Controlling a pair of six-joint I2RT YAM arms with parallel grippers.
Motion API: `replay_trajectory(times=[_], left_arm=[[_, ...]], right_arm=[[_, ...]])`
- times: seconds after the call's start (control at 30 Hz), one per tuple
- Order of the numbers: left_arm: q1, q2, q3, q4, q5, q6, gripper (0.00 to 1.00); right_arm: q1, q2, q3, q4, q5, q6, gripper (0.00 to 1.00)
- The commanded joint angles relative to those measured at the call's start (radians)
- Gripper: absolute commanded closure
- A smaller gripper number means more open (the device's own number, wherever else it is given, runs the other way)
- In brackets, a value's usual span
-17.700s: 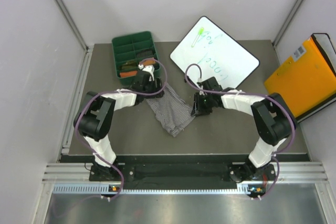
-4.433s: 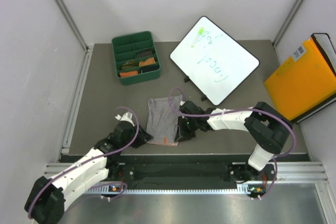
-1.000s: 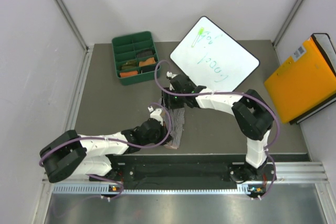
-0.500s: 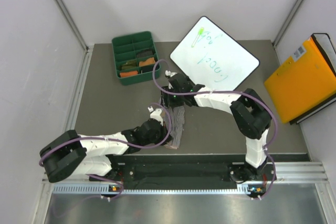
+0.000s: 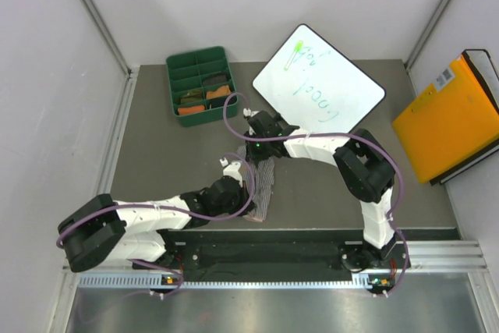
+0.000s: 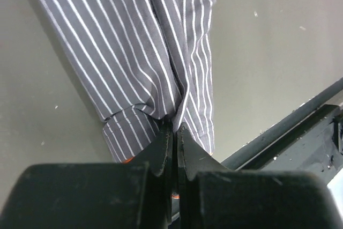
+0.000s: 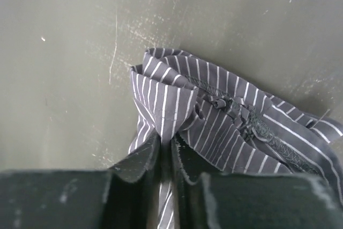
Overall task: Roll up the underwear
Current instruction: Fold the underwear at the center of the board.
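Where the two arms meet near mid-table, entered as follows. Striped underwear: grey cloth with fine white lines, gathered into a narrow strip, lying on the table. Left hand: fingers together, clamped on the strip's near end. Right hand: fingers pinched on a fold at its far end. Green tray: far left. Whiteboard: far centre. Orange folder: right edge.

You look down on a dull grey bench, scuffed and evenly lit; pale walls close it in on three sides; a whiteboard and an orange folder sit toward your far right.
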Motion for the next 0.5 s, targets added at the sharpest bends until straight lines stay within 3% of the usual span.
replay_trajectory(times=[0.0,0.47], left_arm=[[-0.015,-0.014,0.047,-0.145,-0.028,-0.009,1.0],[-0.067,0.023,0.144,-0.29,-0.08,-0.046,1.0]], right_arm=[[-0.012,-0.044,0.054,0.011,0.004,-0.016,0.94],[-0.011,-0.217,-0.026,-0.084,0.127,0.004,0.97]])
